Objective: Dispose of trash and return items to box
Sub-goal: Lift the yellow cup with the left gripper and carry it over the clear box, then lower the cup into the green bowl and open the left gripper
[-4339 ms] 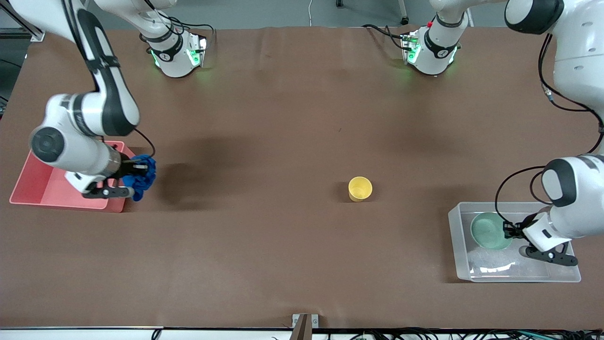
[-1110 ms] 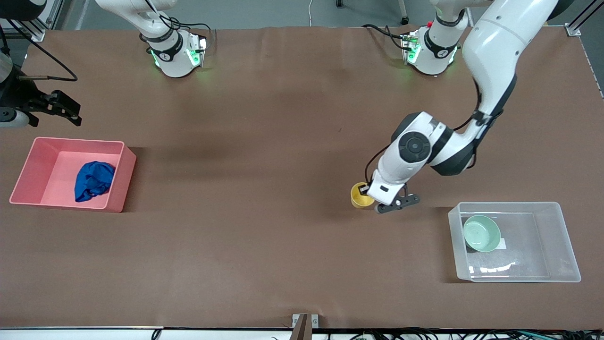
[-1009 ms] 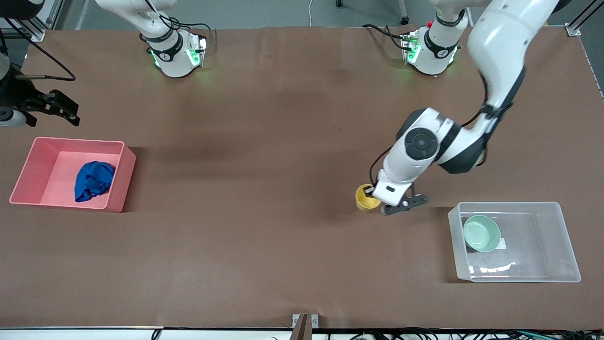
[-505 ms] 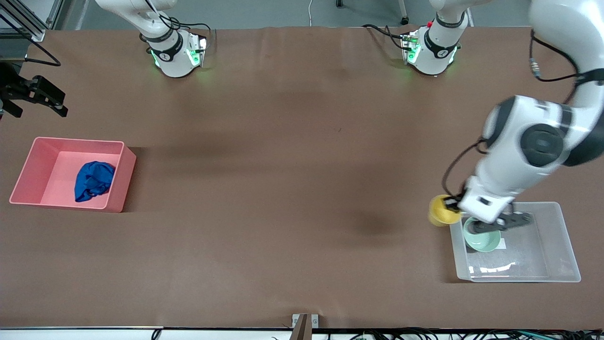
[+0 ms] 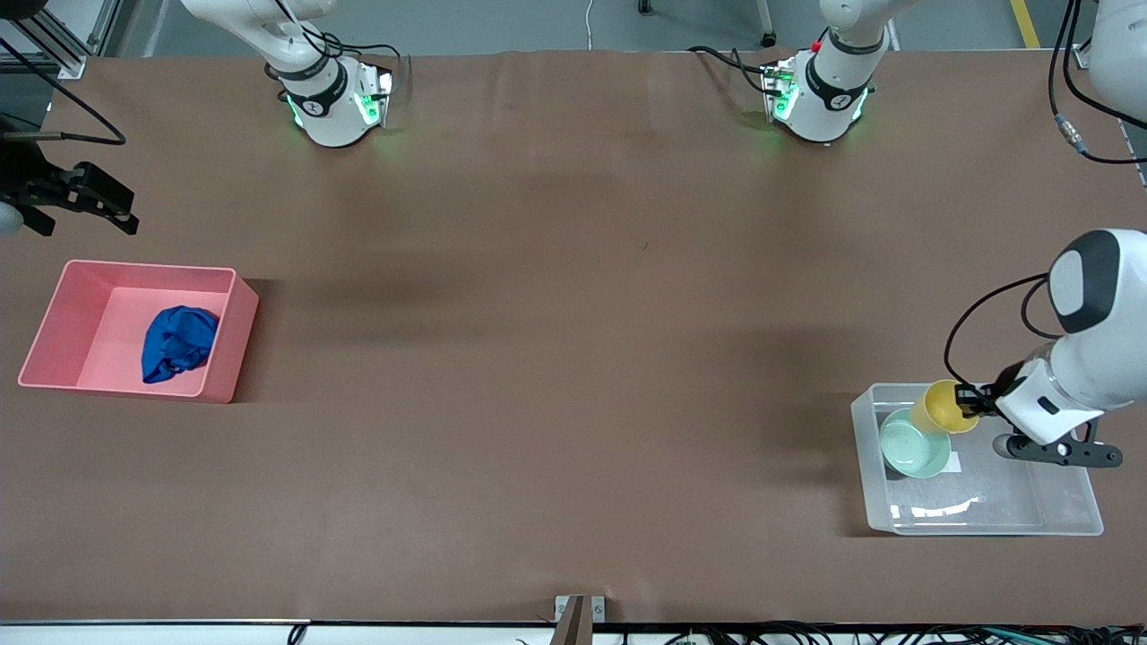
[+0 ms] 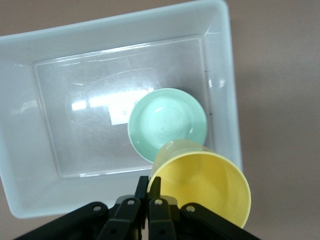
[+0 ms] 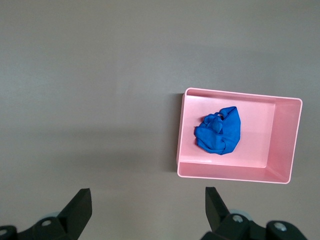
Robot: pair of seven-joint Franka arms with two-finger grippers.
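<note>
carried by left gripper (image 5: 966, 400), yellow cup (image 5: 943, 408) now hangs over box (image 5: 1066, 524)

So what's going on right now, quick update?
Left gripper shut on yellow cup, over clear box, above bowl. Right gripper open, waiting above pink tub; blue wad inside. Nothing blocking.

A pink tub (image 5: 231, 363) sits on the brown table (image 5: 538, 313).
</note>
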